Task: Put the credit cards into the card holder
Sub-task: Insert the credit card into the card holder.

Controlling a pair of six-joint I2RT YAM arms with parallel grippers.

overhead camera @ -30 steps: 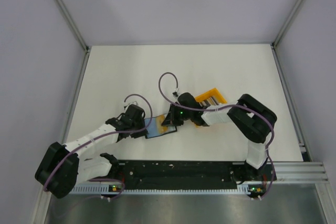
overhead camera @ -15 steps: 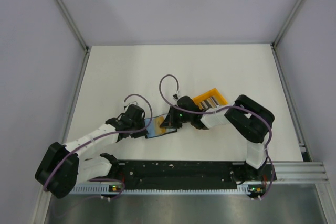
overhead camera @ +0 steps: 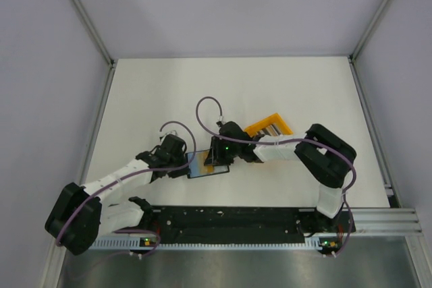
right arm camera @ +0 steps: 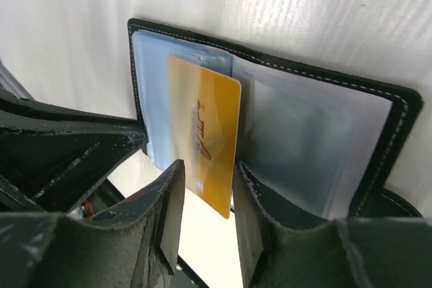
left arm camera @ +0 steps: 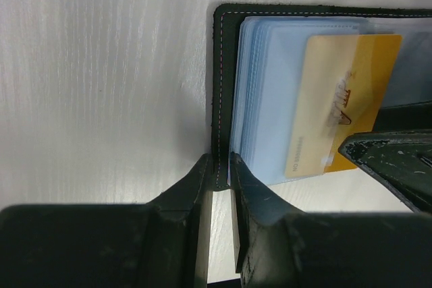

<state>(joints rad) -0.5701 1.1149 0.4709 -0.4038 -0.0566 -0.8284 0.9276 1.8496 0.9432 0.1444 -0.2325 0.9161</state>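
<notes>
The card holder (left arm camera: 224, 65) is lying open and flat on the desk (overhead camera: 169, 92), between the two arms. Its black cover is being clamped at the stitched border by the left claw (left arm camera: 219, 170), whose jaws are clenched on that edge. This grip is judged to be preventing the holder from sliding or folding shut while a card is being pushed in.

A yellow credit card (right arm camera: 202, 126) is being seated in one of the pale blue sleeves (left arm camera: 270, 99). Most of the card is lying inside the sleeve, and one long edge is projecting toward the holder's middle fold. The right claw (right arm camera: 206, 224) is being held with its jaws apart, one finger on each side of the projecting edge. No pinch on the card faces is being applied, so the card is judged released.

The remaining credit cards (overhead camera: 271, 128) are being stored edge-on in the orange bin (overhead camera: 255, 128). The bin is placed just beyond the right claw, within reach for the next pick.
</notes>
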